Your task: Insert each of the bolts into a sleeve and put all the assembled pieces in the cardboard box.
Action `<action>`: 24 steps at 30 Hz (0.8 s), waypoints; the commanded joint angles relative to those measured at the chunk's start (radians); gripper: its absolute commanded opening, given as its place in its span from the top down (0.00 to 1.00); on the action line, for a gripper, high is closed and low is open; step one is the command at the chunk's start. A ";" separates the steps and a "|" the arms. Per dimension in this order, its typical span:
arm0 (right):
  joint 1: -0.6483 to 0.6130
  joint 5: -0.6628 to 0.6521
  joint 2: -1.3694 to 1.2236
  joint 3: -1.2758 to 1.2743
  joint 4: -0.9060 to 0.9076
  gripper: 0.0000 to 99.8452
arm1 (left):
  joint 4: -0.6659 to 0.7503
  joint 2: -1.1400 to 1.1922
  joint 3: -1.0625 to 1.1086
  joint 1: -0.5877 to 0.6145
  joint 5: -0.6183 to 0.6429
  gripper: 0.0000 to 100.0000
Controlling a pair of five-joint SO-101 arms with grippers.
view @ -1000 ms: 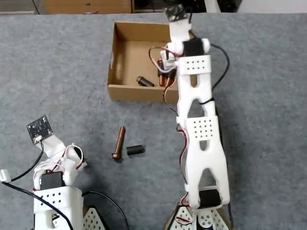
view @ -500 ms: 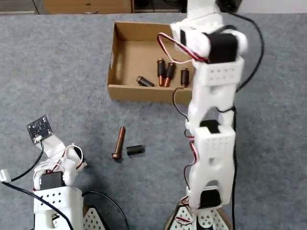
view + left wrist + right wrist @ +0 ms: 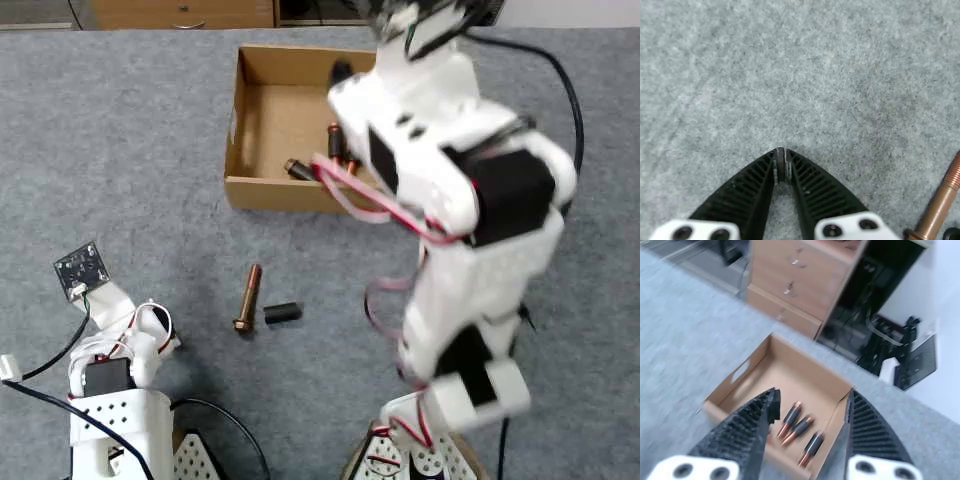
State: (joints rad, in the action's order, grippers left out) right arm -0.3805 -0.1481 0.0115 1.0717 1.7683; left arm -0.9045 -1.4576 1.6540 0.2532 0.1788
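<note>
Left fingers (image 3: pixel 780 167) pressed together low over the worktop (image 3: pixel 790 75), a loose bolt (image 3: pixel 940 205) and sleeve (image 3: pixel 283 313) lying near them, right fingers (image 3: pixel 767 407) spread apart and empty, high above the box (image 3: pixel 785 372), sleeved bolts (image 3: pixel 800 427) lying in it beneath them.

Open brown cardboard box (image 3: pixel 280 193): far side of the grey carpeted table (image 3: pixel 120 150), near centre.
In the box, toward its right: three copper bolts in black sleeves (image 3: pixel 799 427), side by side. A fourth sleeved bolt (image 3: pixel 300 170) lies to their left.
Loose long copper bolt (image 3: pixel 247 298): on the table before the box.
Short black cylindrical sleeve (image 3: pixel 283 313): just right of the loose bolt's head, not touching.
</note>
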 commanded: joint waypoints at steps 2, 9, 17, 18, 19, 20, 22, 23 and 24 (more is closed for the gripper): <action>-0.065 -0.012 0.266 -0.383 0.018 0.79 | 0.012 -0.005 -0.005 0.008 -0.002 0.98; -0.173 -0.172 0.512 -0.814 0.018 0.79 | 0.012 -0.005 -0.005 0.006 -0.002 0.98; -0.232 -0.470 0.679 -1.233 0.014 0.79 | 0.012 -0.005 -0.003 0.005 -0.002 0.98; -0.232 -0.523 0.687 -1.282 0.014 0.79 | 0.012 -0.005 -0.003 0.005 -0.002 0.98; -0.232 -0.574 0.690 -1.323 0.012 0.79 | 0.012 -0.005 -0.003 0.005 -0.002 0.98; -0.232 -0.618 0.691 -1.363 0.011 0.79 | 0.012 -0.005 -0.003 0.005 -0.002 0.98; -0.234 -0.694 0.691 -1.420 -0.005 0.79 | 0.012 -0.005 -0.003 0.005 -0.002 0.98; -0.234 -0.729 0.691 -1.445 -0.015 0.79 | 0.012 -0.005 -0.003 0.006 -0.002 0.98; -0.234 -0.769 0.691 -1.468 -0.028 0.79 | 0.012 -0.005 -0.003 0.008 -0.002 0.98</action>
State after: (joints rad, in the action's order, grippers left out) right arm -0.6030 -0.8124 0.6836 -0.3429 1.7683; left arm -0.9045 -1.4576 1.6540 0.2532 0.1803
